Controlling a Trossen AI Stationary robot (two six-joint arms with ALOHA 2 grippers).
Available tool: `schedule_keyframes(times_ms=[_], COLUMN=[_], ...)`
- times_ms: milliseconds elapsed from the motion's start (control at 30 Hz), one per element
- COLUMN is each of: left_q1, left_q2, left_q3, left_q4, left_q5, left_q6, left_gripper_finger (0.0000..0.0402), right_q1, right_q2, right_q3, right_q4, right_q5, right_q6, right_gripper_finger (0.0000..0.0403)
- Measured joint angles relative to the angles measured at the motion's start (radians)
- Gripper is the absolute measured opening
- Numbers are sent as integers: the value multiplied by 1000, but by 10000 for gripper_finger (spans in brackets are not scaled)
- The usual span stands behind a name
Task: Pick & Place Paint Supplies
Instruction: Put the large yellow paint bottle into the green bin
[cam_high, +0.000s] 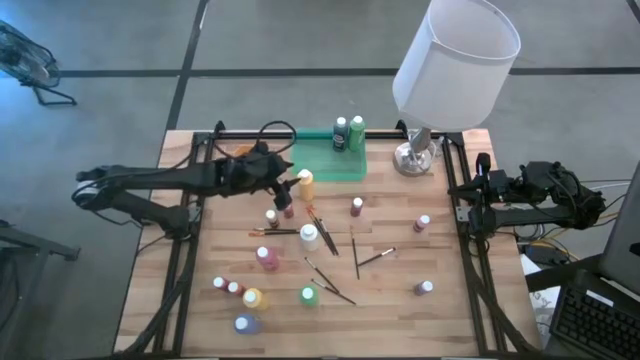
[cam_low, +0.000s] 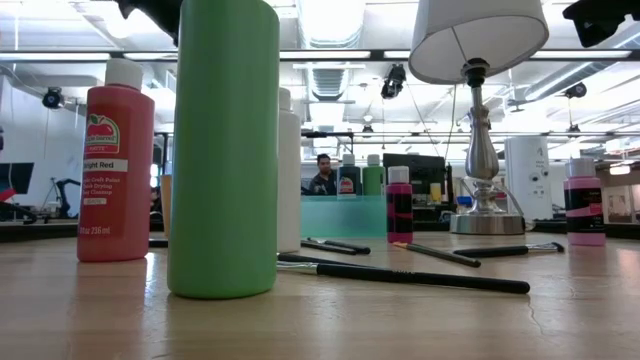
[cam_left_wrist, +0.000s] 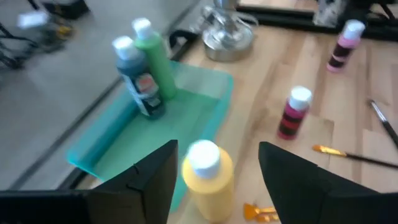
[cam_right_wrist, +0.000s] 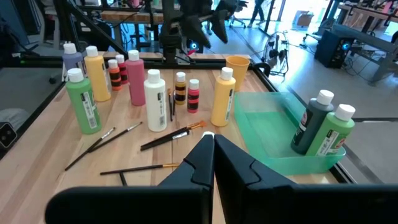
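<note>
A yellow paint bottle with a white cap (cam_left_wrist: 205, 171) stands upright on the table beside the green tray (cam_left_wrist: 186, 121), also seen from above (cam_high: 305, 184). My left gripper (cam_left_wrist: 217, 163) is open, its fingers above this bottle, not touching it; in the high view it (cam_high: 290, 186) reaches in from the left. Two green bottles (cam_high: 348, 131) stand in the tray's far end. Other bottles (cam_high: 310, 237) and thin brushes (cam_high: 322, 226) are scattered over the table. My right gripper (cam_right_wrist: 211, 149) is shut and waits at the right edge (cam_high: 482, 190).
A lamp with a white shade (cam_high: 455, 60) stands on its metal base (cam_high: 414, 157) just right of the tray. A small orange cup (cam_right_wrist: 238, 62) sits near the tray's left end. Bottles (cam_high: 254, 298) crowd the near left; bare wood lies at the near right.
</note>
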Motion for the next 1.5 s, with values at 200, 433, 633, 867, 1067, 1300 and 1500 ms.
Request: schedule_keyframes(times_ms=[200,433,633,867,1067,1300,1500], left_q1=[5,11,34,57,66,71,77], left_q2=[50,112,151,184,205,239,250], left_q3=[-1,-2,-2,-3,-3,-3,-3], left_q4=[-12,-6,6,52,90,127,137], left_q5=[48,17,4,3,3,3,3], left_q6=[11,19,20,20,18,11,6], left_gripper_finger=[240,239,239,237,237,237,230], right_q1=[0,0,0,0,0,0,0], right_q2=[0,0,0,0,0,0,0], right_q3=[0,0,0,0,0,0,0], right_q4=[0,0,0,0,0,0,0], right_q5=[0,0,0,0,0,0,0], right_q6=[0,0,0,0,0,0,0], right_gripper_finger=[8,8,8,8,8,8,8])
